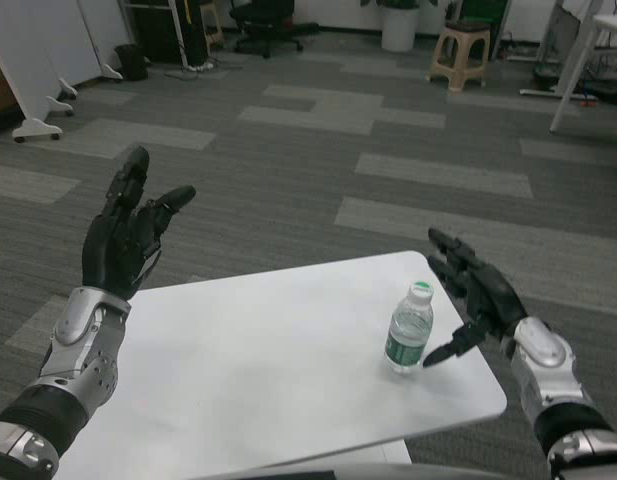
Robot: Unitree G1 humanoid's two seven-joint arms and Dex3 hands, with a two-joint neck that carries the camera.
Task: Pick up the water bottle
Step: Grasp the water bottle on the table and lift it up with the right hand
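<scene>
Fingers spread and holding nothing, right hand [478, 295] is flanking the upright water bottle [409, 329] near the table's [248, 370] right edge; it should be wrapping the labelled body squarely, avoiding tipping.

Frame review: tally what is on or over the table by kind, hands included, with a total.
Water bottle: 1, upright on the white table
Black robot hands: 2, left hand and right hand, both open, holding nothing
Total: 3
</scene>
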